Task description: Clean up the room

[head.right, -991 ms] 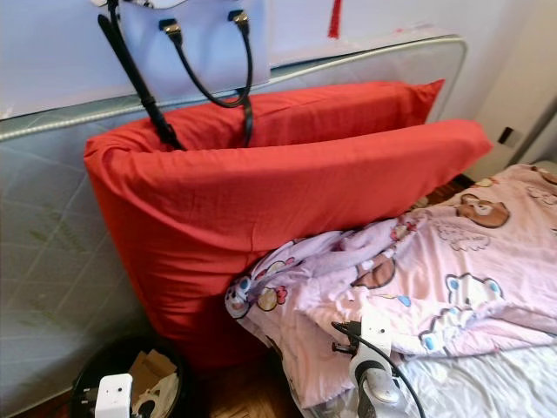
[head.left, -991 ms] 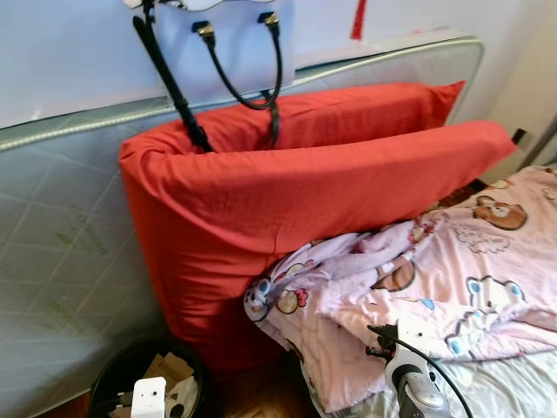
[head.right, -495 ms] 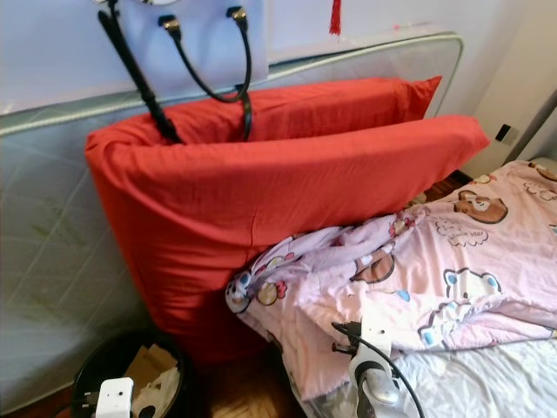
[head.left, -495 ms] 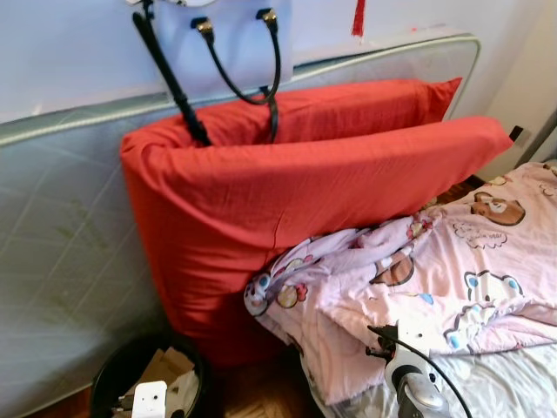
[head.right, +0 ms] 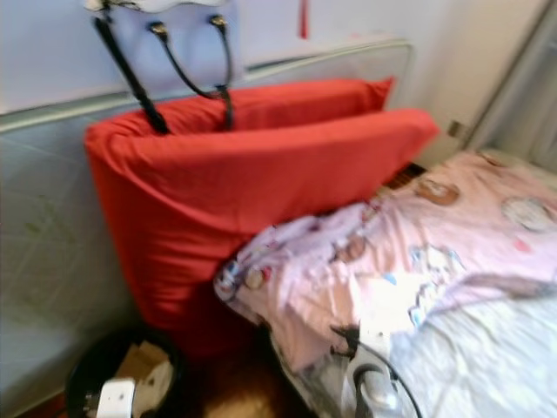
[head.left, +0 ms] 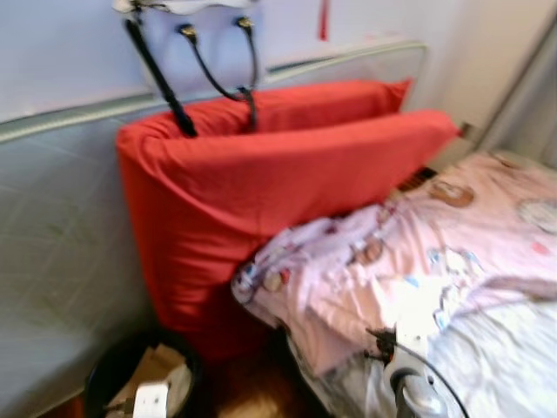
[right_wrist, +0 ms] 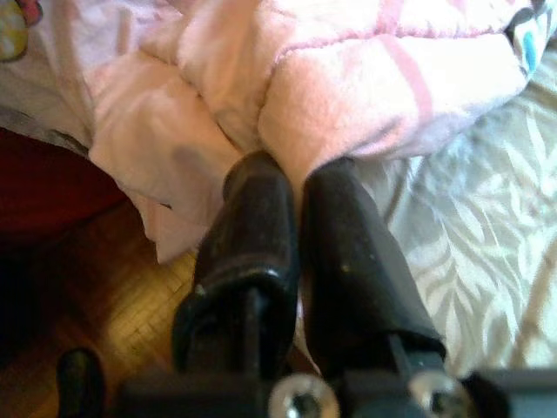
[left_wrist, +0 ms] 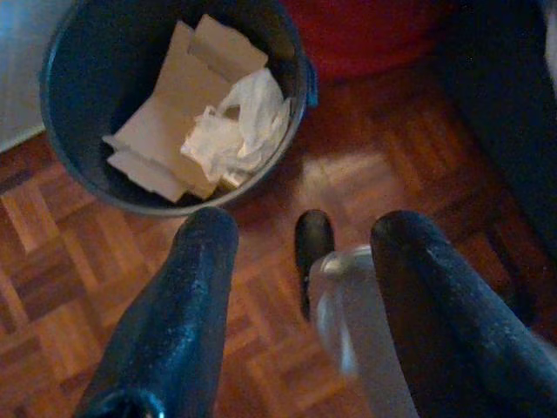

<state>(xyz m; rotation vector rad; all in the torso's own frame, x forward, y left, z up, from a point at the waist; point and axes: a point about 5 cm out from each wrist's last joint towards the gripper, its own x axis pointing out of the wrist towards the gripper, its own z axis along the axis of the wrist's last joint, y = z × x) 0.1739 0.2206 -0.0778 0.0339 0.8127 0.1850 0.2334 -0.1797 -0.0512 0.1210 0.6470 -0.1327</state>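
Right gripper [right_wrist: 291,187]: two black fingers pressed together, tips at the edge of the pink blanket [right_wrist: 365,78]; whether fabric is pinched between them cannot be told.
Left gripper [left_wrist: 300,252]: fingers spread wide, nothing between them, hanging over the parquet floor [left_wrist: 52,261] just beside the black bin [left_wrist: 61,148].
Bin contents: torn cardboard pieces [left_wrist: 170,91] and a crumpled white tissue [left_wrist: 239,117].
Pink blanket: rumpled, printed with cartoon bears, heaped on the bed with one corner drooping over the edge toward the floor.
Bed sheet [right_wrist: 487,252]: pale grey with a leaf pattern, bare below the blanket.
Red cushion [head.left: 261,187]: one long cushion folded over on itself, standing on edge, leaning against a grey mattress [head.left: 61,252] propped at the wall; the blanket's corner touches it.
Handbag [head.left: 187,35]: pale, with black straps draped over the cushion top.
Head views: blurred.
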